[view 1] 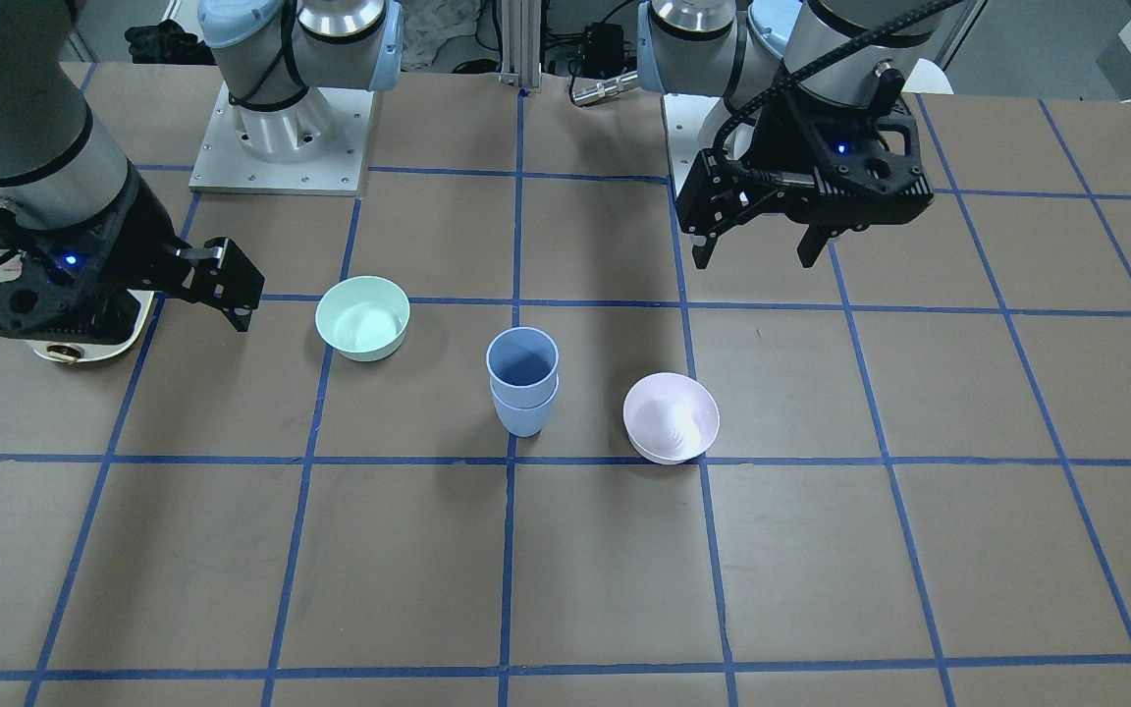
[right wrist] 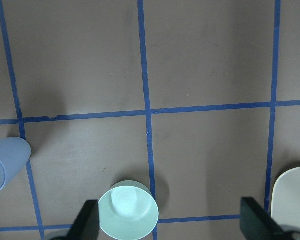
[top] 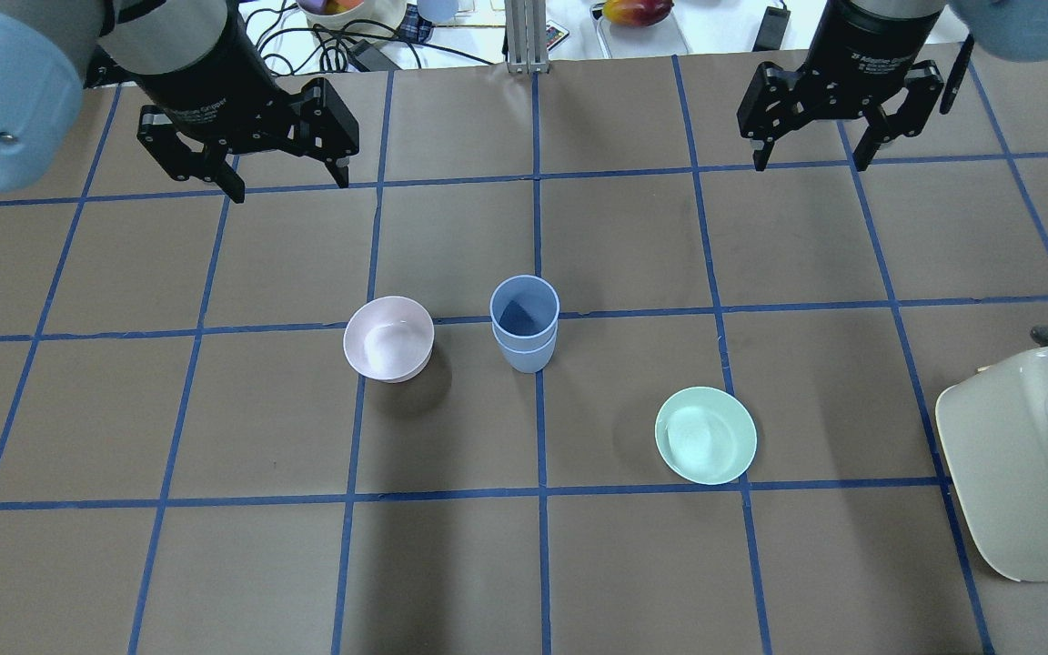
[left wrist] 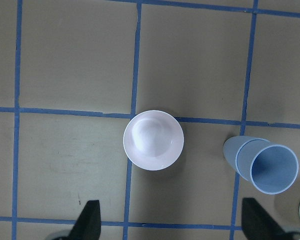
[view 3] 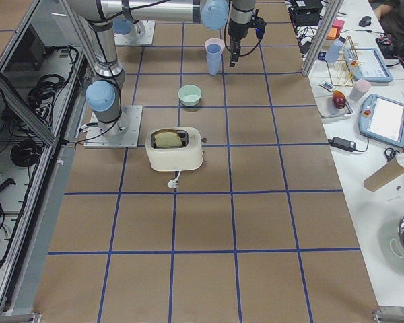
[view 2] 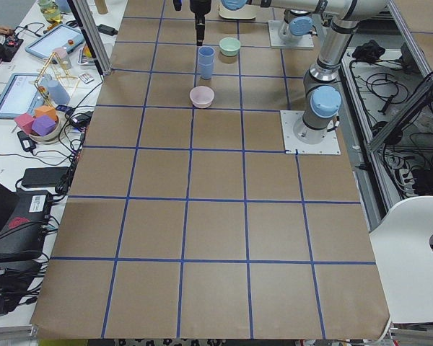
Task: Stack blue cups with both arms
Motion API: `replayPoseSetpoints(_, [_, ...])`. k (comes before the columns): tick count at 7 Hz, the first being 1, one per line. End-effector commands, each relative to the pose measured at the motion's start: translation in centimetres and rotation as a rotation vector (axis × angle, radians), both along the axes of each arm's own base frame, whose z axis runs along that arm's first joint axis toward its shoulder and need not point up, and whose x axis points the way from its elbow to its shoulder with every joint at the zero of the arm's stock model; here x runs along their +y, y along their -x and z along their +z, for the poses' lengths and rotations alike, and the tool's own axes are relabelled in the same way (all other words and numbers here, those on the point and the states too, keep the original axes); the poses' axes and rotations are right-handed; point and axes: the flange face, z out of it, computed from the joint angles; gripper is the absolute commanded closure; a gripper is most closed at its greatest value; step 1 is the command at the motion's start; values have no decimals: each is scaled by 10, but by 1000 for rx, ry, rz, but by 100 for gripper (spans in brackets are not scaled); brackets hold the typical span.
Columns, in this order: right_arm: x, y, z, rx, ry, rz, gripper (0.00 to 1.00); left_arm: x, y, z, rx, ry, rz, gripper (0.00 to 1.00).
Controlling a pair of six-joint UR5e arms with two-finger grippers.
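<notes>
The two blue cups stand nested at the table's middle, the upper cup (top: 524, 307) inside the lower cup (top: 524, 357). They also show in the front view (view 1: 523, 378) and the left wrist view (left wrist: 264, 164). My left gripper (top: 289, 188) is open and empty, raised above the table, behind and to the left of the stack; the front view shows it too (view 1: 755, 261). My right gripper (top: 811, 166) is open and empty, raised at the far right. Neither gripper touches the cups.
A pale pink bowl (top: 388, 338) sits just left of the stack. A mint-green bowl (top: 705, 435) sits to the right and nearer the robot. A cream toaster (top: 1024, 459) stands at the right edge. Blue tape lines grid the brown table.
</notes>
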Motion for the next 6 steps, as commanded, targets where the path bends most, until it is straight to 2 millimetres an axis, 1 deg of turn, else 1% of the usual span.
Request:
replayPoseSetpoints(1, [4, 1, 4, -1, -4, 3, 0, 0, 0, 0, 0, 0, 0, 0])
replayPoseSetpoints(6, [3, 0, 4, -1, 3, 6, 0, 0, 0, 0, 0, 0, 0, 0])
